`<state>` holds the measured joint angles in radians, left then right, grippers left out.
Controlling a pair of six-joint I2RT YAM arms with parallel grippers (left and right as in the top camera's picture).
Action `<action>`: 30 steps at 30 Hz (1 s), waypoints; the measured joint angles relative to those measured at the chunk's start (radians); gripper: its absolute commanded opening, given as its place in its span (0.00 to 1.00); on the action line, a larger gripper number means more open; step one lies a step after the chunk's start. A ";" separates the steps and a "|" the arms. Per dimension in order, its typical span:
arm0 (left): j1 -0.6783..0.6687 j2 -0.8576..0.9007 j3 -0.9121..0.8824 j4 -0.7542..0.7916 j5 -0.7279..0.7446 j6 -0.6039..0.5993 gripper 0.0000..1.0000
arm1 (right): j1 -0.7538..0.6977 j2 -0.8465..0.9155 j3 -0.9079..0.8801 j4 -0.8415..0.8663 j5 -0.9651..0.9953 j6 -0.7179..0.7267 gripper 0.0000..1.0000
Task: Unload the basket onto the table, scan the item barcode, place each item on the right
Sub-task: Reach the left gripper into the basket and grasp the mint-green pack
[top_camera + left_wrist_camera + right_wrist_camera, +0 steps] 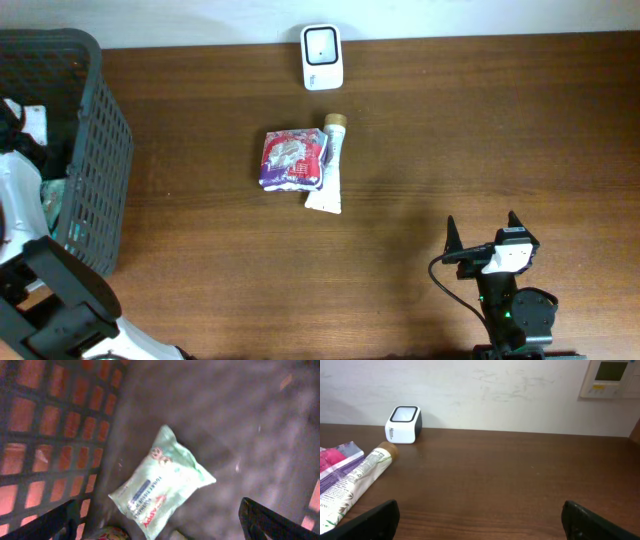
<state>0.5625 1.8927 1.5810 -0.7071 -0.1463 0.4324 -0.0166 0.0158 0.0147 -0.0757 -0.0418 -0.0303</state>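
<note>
The white barcode scanner point(322, 56) stands at the table's far edge by the wall and shows in the right wrist view as the scanner point(404, 424). A pale green tissue pack point(162, 481) lies on the floor of the dark basket point(92, 160). My left gripper point(160, 527) hangs above the pack, open and holding nothing. A red and purple packet point(291, 159) and a white tube point(328, 172) lie mid-table. My right gripper point(481, 224) is open near the front right, over bare wood. No barcode shows.
The basket's lattice wall point(55, 435) rises close on the left of the tissue pack. A colourful item point(107, 534) peeks in at the bottom edge. The tube point(360, 480) and packet point(335, 457) lie left of my right gripper point(480, 520).
</note>
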 measured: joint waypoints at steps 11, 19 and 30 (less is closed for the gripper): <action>0.013 0.183 -0.051 0.103 -0.042 0.151 0.72 | 0.000 0.000 0.000 0.000 0.000 0.000 0.99; 0.039 0.197 -0.043 0.104 -0.075 0.126 0.00 | 0.000 0.000 0.000 0.000 0.000 0.001 0.99; -0.042 -0.514 0.105 0.132 0.156 -0.707 0.00 | 0.000 0.000 0.000 0.000 0.000 0.000 0.99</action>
<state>0.5209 1.3785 1.6863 -0.5755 0.0097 -0.2745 -0.0166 0.0158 0.0147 -0.0761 -0.0418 -0.0303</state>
